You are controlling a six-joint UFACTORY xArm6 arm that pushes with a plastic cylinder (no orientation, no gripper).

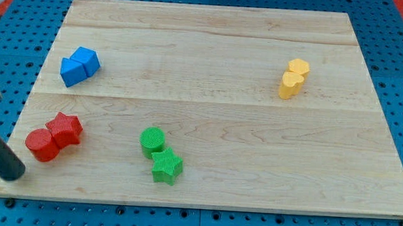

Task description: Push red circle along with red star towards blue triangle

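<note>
Red circle touching red star, just up-right of my tip, blue triangle farther up the bench, rod carries no hand.

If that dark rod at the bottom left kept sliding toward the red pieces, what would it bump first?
Probably the red circle: my tip sits just below and to the view's left of it, and the red star lies touching behind it.

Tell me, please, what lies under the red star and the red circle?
Only the wooden board shows beneath the touching red star and red circle. Their undersides are hidden. My tip sits lower-left of the circle.
</note>
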